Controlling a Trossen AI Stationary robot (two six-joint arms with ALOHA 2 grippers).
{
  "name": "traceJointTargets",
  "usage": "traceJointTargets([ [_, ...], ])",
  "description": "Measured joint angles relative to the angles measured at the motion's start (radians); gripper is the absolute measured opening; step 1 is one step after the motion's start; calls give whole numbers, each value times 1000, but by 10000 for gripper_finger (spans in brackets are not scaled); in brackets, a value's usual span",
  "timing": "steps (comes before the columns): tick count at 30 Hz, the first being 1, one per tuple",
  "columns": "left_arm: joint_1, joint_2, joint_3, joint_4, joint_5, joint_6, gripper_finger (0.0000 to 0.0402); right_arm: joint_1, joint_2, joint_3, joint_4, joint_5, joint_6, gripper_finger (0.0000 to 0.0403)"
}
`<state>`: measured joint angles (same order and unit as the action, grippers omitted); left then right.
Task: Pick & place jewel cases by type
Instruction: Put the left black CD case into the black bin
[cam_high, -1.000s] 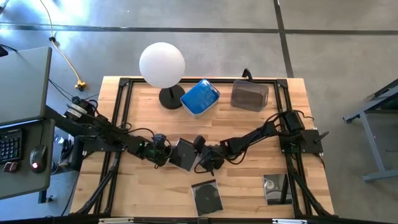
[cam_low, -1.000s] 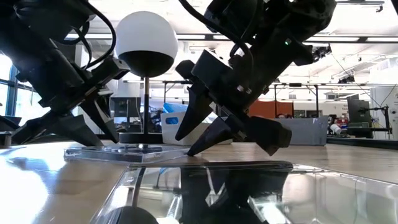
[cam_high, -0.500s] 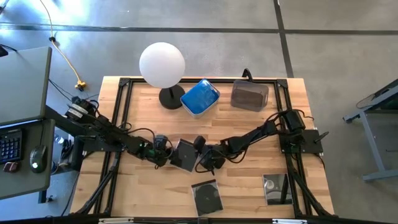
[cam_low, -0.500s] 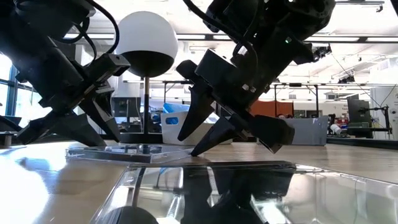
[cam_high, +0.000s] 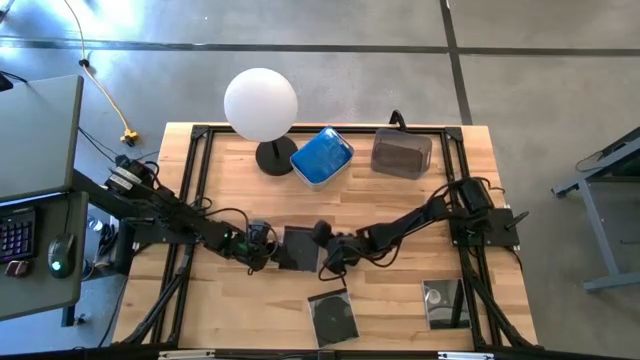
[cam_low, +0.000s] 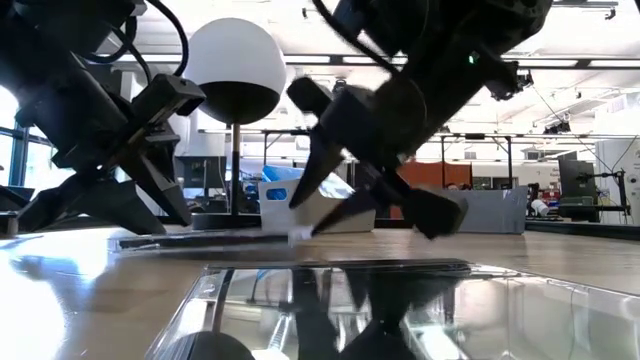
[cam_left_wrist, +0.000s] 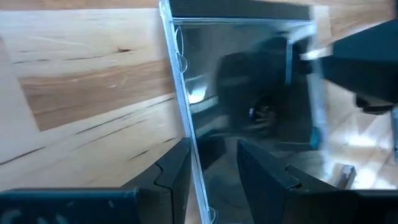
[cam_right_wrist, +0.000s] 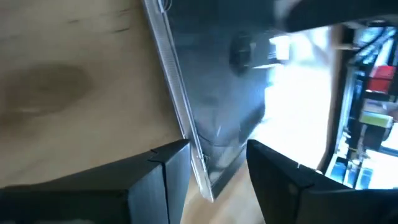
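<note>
A clear jewel case with a dark inside (cam_high: 298, 246) lies flat mid-table between my two grippers. It also shows in the low view (cam_low: 200, 239), the left wrist view (cam_left_wrist: 249, 93) and the right wrist view (cam_right_wrist: 217, 93). My left gripper (cam_high: 265, 247) (cam_left_wrist: 214, 168) is open and points down at the case's left edge. My right gripper (cam_high: 325, 255) (cam_right_wrist: 217, 168) is open at its right side. A second dark case (cam_high: 332, 315) and a clear case (cam_high: 442, 303) lie flat near the table's near edge. My left gripper comes slanting down from the table's left. Its fingers straddle the case's left edge (cam_left_wrist: 186, 143), one over the top face and one outside on the wood; whether a finger touches the case I cannot tell. My right gripper comes slanting down from the right. A corner of the case (cam_right_wrist: 202, 174) sits between its two fingers; which finger touches it I cannot tell.
A blue tub (cam_high: 321, 156) and a dark tub (cam_high: 400, 152) stand along the far edge, beside a lamp with a white globe (cam_high: 260, 105). A black frame runs round the table's edges. Bare wood lies at the near left.
The case has turned about flat on the table, from lying cornerwise to lying roughly square with the table's edges. My right gripper has turned a little with it.
</note>
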<state>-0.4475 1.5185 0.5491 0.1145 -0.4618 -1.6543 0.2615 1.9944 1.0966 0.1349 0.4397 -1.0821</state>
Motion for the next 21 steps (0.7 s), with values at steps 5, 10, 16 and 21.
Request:
traceJointTargets([
  [5, 1, 0, 0, -14, 12, -24, 124, 1, -22, 2, 4, 18, 4, 149],
  [10, 1, -1, 0, -6, 10, -26, 124, 18, -33, 6, -13, 11, 28, 149],
  [16, 2, -2, 0, 91, -4, 25, 124, 61, -32, 6, -127, -40, 104, 149],
  [21, 3, -4, 4, 199, -13, 90, 123, 93, -31, 6, -187, -75, 173, 149],
])
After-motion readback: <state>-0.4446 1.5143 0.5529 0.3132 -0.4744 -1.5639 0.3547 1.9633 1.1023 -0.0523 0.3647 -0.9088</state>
